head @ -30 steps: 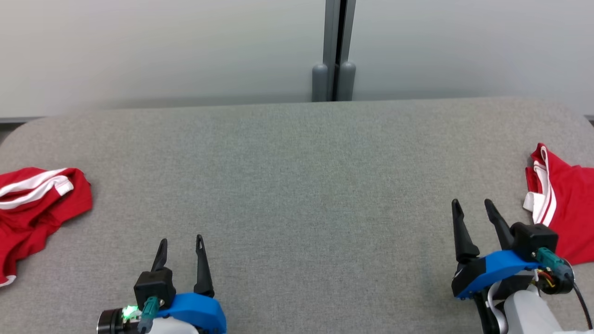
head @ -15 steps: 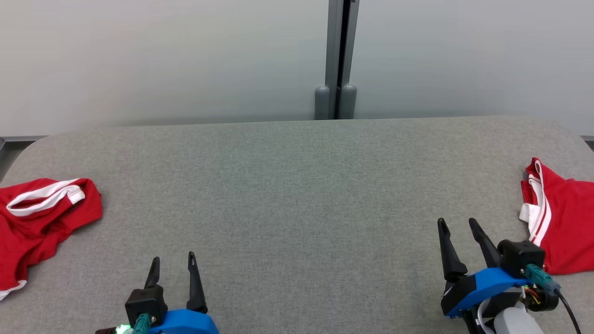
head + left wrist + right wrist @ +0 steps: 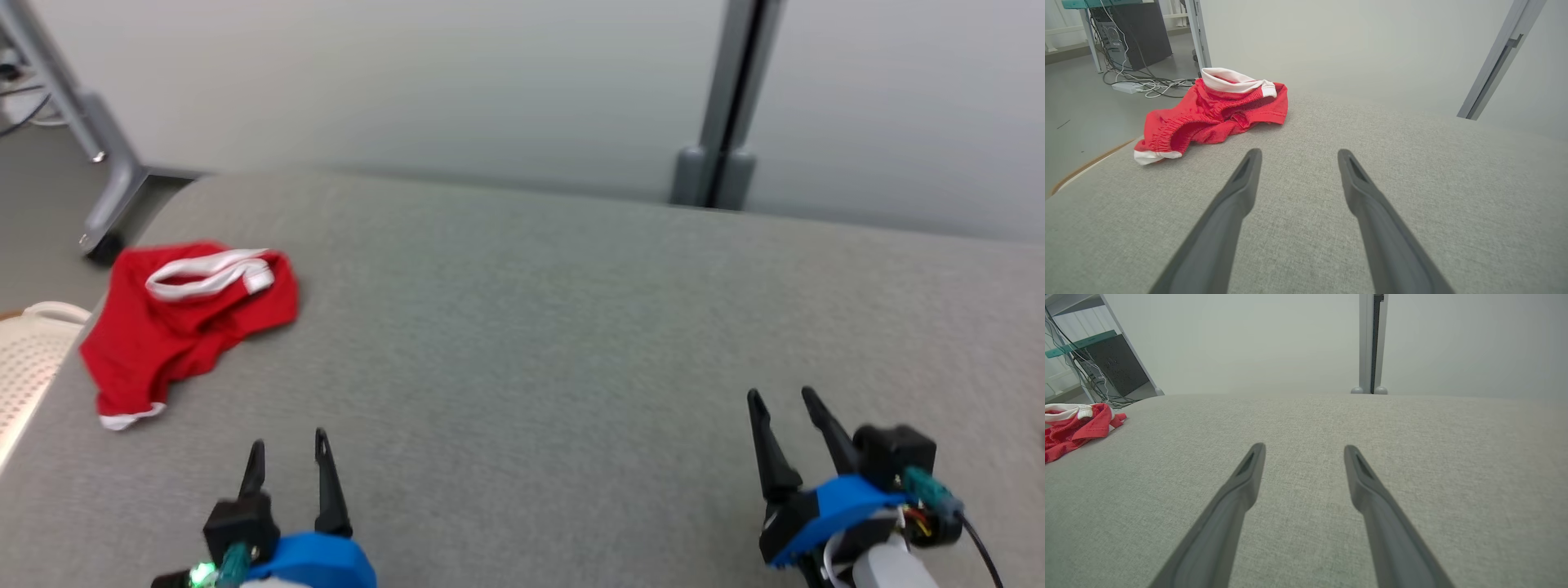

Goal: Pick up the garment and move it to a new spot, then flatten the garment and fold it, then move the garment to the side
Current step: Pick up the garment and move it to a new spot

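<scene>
A crumpled red garment [image 3: 175,322] with white trim lies at the far left of the grey padded table [image 3: 539,327], near its left edge. The left wrist view has this garment [image 3: 1216,112] ahead and to the left of the fingers; the right wrist view catches the garment [image 3: 1075,428] at its far left. My left gripper [image 3: 288,445] hovers open and empty over the table's near left, short of the garment. At the near right my right gripper [image 3: 782,398] is open too, with nothing between its fingers.
A grey partition with a vertical post [image 3: 722,139] runs behind the table. Off the table's left edge stand a white basket [image 3: 24,359] and a metal frame leg [image 3: 90,155]. Cables and a dark computer case [image 3: 1133,34] sit on the floor beyond.
The head camera has swung left, so the whole picture shifted right; a second red garment at the right edge has left the view. Both grippers stay open and low.
</scene>
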Controlling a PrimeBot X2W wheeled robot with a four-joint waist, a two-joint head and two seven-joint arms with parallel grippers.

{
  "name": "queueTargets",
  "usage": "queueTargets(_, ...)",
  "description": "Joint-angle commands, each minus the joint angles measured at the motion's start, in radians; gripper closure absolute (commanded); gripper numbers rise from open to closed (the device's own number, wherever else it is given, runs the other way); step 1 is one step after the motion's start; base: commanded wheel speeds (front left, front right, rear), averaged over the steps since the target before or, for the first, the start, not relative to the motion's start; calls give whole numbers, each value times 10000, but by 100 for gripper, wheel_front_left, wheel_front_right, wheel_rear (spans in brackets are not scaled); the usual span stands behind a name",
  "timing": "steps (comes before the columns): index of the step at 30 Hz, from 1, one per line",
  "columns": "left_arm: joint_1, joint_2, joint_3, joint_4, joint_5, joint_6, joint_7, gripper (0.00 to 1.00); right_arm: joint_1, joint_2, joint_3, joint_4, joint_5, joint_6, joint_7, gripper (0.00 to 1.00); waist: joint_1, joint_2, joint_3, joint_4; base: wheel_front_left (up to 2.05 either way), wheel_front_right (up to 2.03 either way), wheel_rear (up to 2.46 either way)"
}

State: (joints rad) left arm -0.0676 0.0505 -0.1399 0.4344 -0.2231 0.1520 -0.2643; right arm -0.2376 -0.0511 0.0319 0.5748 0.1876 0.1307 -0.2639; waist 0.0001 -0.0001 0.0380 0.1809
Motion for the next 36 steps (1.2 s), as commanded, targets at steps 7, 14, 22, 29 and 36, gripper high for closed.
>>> queueTargets(7, 194, -5, 432, -105, -69, 111, 1, 0, -87, -18, 345, 114, 72, 1, 0, 0, -1, 1, 536, 1860, 0, 0, 0)
queueTargets(14, 353, -2, 834, -205, -248, 234, 1, 0, -245, -18, 684, 126, 34, 1, 1, 0, -1, 1, 677, 2637, 0, 0, 0)
queueTargets(22, 256, -5, 1167, -212, -341, 208, 1, 0, -306, -21, 886, 76, -44, 1, 1, 0, -1, 1, 865, 2790, 0, 0, 0)
queueTargets(29, -601, -7, 1682, 181, -407, 306, 1, 0, -651, -33, 1147, -178, -313, 1, 0, 0, -1, 1, 1493, 2333, 0, 0, 0)
queueTargets(36, -2356, 281, 2683, 1149, -35, 434, 1, 0, -1134, -365, 1654, -858, -219, 1, 0, 0, -1, 1, 2411, 1605, 0, 0, 0)
